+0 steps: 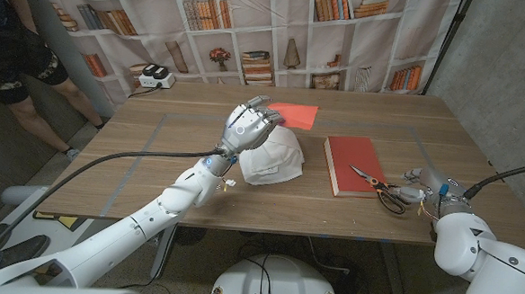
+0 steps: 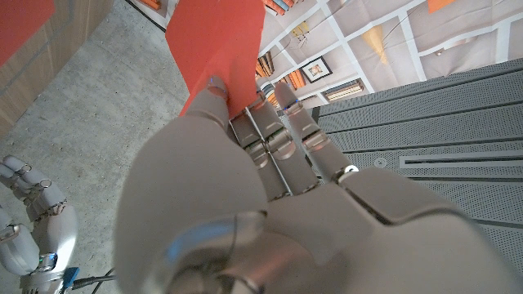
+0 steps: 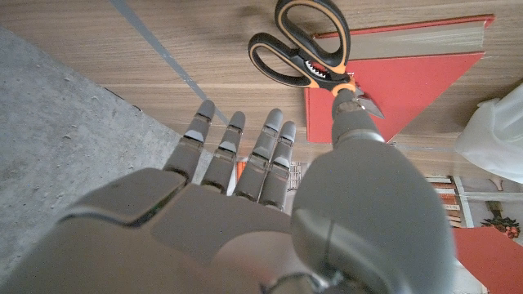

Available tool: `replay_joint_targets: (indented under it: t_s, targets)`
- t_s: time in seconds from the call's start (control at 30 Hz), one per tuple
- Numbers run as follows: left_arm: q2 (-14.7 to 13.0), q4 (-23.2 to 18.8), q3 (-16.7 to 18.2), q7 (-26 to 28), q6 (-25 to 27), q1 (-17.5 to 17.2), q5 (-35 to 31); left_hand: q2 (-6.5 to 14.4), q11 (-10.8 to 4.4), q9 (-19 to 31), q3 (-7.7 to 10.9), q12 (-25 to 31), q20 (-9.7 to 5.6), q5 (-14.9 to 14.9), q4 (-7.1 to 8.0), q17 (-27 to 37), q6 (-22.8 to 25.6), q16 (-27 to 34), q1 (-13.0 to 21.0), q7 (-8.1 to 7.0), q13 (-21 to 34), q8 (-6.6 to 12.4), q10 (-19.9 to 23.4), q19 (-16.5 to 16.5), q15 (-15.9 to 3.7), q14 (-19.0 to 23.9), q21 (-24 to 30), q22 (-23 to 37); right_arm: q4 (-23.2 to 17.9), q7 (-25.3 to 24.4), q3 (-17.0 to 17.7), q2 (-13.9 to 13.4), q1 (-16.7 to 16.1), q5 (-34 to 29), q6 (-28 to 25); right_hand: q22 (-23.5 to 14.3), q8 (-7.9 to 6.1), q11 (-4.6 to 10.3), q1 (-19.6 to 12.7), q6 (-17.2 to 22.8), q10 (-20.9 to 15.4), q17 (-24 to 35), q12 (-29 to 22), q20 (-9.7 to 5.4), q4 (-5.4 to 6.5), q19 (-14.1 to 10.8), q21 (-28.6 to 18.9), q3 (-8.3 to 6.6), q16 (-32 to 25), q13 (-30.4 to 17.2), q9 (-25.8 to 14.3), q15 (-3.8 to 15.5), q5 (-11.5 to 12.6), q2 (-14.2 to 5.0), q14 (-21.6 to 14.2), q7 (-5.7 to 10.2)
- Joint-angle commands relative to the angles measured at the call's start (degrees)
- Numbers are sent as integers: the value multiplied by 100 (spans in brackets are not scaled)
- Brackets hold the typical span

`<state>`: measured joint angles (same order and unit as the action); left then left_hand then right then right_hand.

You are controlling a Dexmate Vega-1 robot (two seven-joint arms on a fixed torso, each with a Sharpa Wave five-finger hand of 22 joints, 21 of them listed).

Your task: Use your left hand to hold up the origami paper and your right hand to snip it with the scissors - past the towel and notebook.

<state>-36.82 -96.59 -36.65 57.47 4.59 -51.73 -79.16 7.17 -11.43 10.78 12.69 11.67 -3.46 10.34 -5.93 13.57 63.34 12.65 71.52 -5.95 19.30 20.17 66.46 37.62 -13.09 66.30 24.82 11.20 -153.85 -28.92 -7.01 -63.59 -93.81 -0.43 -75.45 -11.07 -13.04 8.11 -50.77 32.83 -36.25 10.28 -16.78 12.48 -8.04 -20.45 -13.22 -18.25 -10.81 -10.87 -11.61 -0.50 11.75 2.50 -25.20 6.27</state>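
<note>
Two hands at separate stages. Left hand lifted above the table past the white towel, pinching the orange-red origami paper by one edge; in the left wrist view, sheet clamped between thumb and fingers, standing up beyond the fingertips. Right hand low at the table's near right edge, grasping nothing, fingers straight and spread, thumb tip just short of the scissors. Scissors lying with blades on the red notebook and black-and-orange handles hanging off its near edge toward the right hand.

Step in hand, by judgement: pick up the scissors. Best done by approaching the handle loops, not the blades; thumb into one loop, fingers into the other, since the overhang off the notebook leaves some room beneath. Lift straight up to avoid dragging the notebook. Meanwhile, keep the left pinch firm and the paper's free edge facing right, high enough to clear towel and notebook. Risk: nudging the scissors further onto the cover instead of threading the loops.
</note>
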Motion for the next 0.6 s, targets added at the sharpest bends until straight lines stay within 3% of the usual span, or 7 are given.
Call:
replay_joint_targets:
  t_s: [0.03,0.33,0.6]
  targets:
    - [-20,-36,5,9,23,-41,16,-1,-26,14,48,20,-695,4,13,20,-18,2,-1,-10,25,24,12,-18,-1,-39,5,-2,87,-351,-415,-240,449,474,-264,-21,4,27,51,32,-7,11,2,-3,26,-13,24,1,-13,-7,-7,29,-9,7,-33,48]
    - [-50,-70,19,-22,27,-69,9,-4,-27,14,59,21,-693,1,17,20,-27,4,-11,-35,31,24,19,-25,0,-38,9,-3,184,-576,-776,-285,798,702,-425,-22,10,48,77,43,-22,14,6,-3,43,-4,32,6,0,-7,-7,71,-9,-6,-11,61]
    - [-26,-53,3,-25,10,-33,-9,-9,-29,14,70,21,-694,0,17,19,-31,3,-16,-20,36,26,23,-28,0,-45,13,-4,258,-737,-882,-342,876,857,-423,-22,8,63,99,73,-74,12,-7,-4,49,-1,38,17,2,-8,-8,71,-9,7,-22,71]
